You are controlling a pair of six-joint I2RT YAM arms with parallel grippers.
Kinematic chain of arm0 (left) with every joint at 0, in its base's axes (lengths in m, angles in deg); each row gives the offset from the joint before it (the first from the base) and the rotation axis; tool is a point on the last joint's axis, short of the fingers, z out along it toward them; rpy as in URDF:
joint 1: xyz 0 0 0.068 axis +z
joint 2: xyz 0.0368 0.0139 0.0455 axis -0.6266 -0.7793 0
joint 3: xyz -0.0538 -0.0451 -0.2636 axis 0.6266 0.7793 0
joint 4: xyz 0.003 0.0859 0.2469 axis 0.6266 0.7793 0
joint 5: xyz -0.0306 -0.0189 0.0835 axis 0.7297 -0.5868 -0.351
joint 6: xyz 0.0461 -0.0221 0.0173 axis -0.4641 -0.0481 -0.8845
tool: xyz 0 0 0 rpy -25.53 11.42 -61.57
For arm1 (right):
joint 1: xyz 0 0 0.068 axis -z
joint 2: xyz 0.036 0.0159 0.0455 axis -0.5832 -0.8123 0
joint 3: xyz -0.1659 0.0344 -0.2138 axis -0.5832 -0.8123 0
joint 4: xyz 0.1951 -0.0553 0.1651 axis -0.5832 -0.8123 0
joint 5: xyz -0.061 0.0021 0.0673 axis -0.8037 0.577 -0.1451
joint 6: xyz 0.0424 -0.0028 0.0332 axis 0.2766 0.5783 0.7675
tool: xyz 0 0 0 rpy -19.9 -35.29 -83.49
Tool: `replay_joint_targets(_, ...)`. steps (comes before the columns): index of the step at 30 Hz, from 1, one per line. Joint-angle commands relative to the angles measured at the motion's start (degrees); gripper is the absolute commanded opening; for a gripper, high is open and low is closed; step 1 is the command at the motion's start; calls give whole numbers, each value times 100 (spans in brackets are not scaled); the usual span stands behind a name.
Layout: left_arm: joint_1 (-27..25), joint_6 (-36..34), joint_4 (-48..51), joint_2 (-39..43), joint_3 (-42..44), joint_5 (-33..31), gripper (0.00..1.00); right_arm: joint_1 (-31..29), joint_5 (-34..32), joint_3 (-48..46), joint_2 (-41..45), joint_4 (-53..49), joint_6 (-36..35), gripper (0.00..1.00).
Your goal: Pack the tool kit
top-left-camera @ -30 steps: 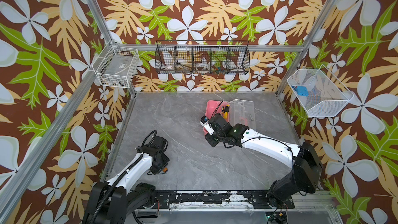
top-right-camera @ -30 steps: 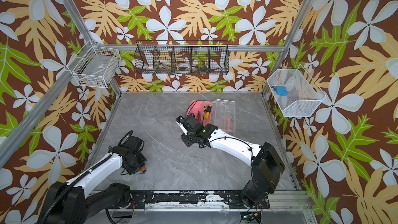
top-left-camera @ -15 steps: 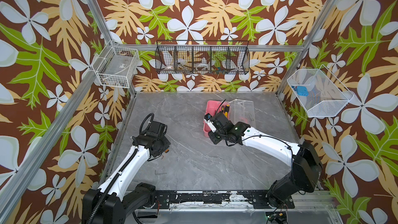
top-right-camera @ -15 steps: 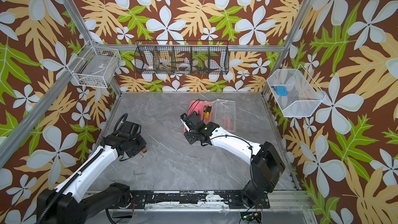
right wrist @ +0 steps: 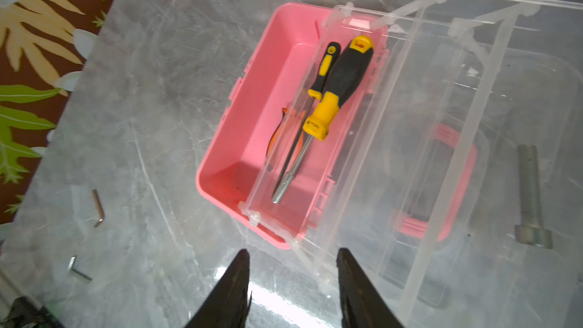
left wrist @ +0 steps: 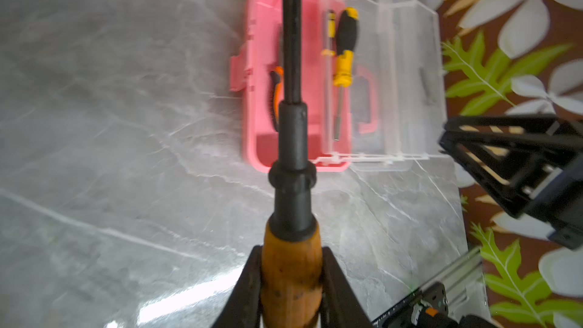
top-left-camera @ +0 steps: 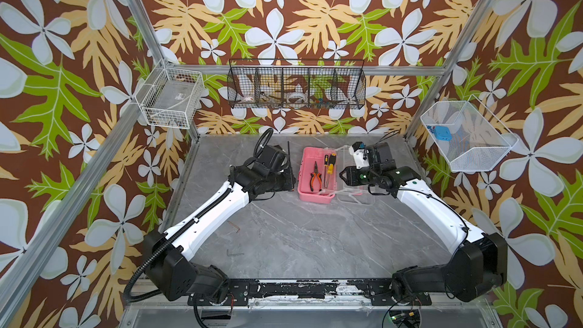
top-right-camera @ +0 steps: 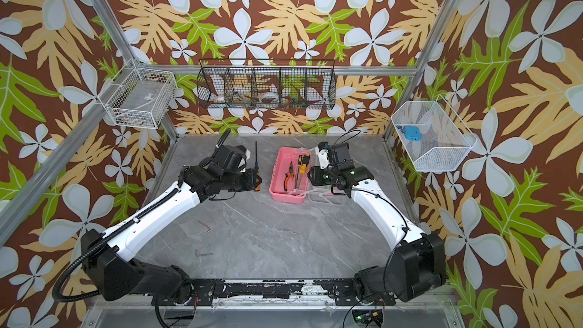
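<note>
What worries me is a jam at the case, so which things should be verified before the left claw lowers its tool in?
1. Grip: left claw clamps the wooden-handled tool: ok.
2. Access: pink case open, clear lid folded aside: ok.
3. Room: bare floor beside the pliers: ok.
4. Fit: tool short enough for the case: cannot tell.
5. Other arm: right claw open, empty: ok.
6. Leftovers: two hex keys lie on the table: not ok.

Pink case point(top-left-camera: 308, 157) open, clear lid point(right wrist: 504, 105) folded flat; pliers point(top-left-camera: 315, 179), two yellow-black screwdrivers point(top-left-camera: 329, 167) inside; wood-handled tool point(left wrist: 291, 272) held alongside.
</note>
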Motion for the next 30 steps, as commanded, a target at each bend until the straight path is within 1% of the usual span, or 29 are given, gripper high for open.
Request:
replay_joint_targets(1, -307, -745, -295, -139, -261, 436, 0, 23, 681, 114, 43, -77, 100, 46)
replay_joint_targets(4, -377, -765, -400, -160, -187, 547, 0, 24, 1308, 145, 25, 81, 310, 47)
replay_joint_targets(5, -379, -731, -415, -124, -122, 477, 0, 23, 1440, 145, 20, 147, 381, 47)
replay_joint_targets(7, -379, -586, -322, -55, -41, 92, 0, 22, 1510, 158, 31, 230, 465, 48)
replay_joint_targets(8, -379, -508, -180, -37, -30, -228, 0, 23, 1498, 178, 25, 221, 470, 49)
replay_joint_targets(10, -371, -301, 95, 13, 59, -667, 0, 7, 1443, 206, 16, 158, 430, 49)
replay_joint_targets(11, -351, -79, 266, 36, 182, -930, 0, -30, 1372, 215, 17, 118, 390, 49)
replay_joint_targets(12, -304, 185, 369, 56, 340, -1034, 0, -98, 1259, 239, 11, 46, 333, 49)
replay_joint_targets(13, -199, 460, 390, 92, 635, -924, 0, -244, 995, 267, 24, -34, 217, 49)
replay_joint_targets(15, 81, 1083, 200, 200, 1410, -485, 0, -640, 474, 297, 52, -172, -10, 49)
replay_joint_targets(17, 382, 1738, -329, 300, 2363, 247, 0, -1027, 144, 187, 99, -189, -119, 49)
replay_joint_targets(19, 429, 2180, -848, 334, 2943, 672, 0, -1197, 121, -25, 163, -101, -41, 49)
replay_joint_targets(21, 429, 2589, -1216, 301, 3329, 822, 0, -1237, 217, -246, 200, -1, 69, 49)
replay_joint_targets(24, 429, 2787, -1329, 116, 3443, 787, 0, -1276, 201, -444, 263, 15, 120, 49)
replay_joint_targets(27, 429, 2720, -1169, -122, 3277, 498, 0, -1287, 93, -560, 373, 6, 95, 49)
replay_joint_targets(30, 429, 2656, -1084, -422, 3154, 435, 1, -1288, -42, -593, 425, -77, 48, 49)
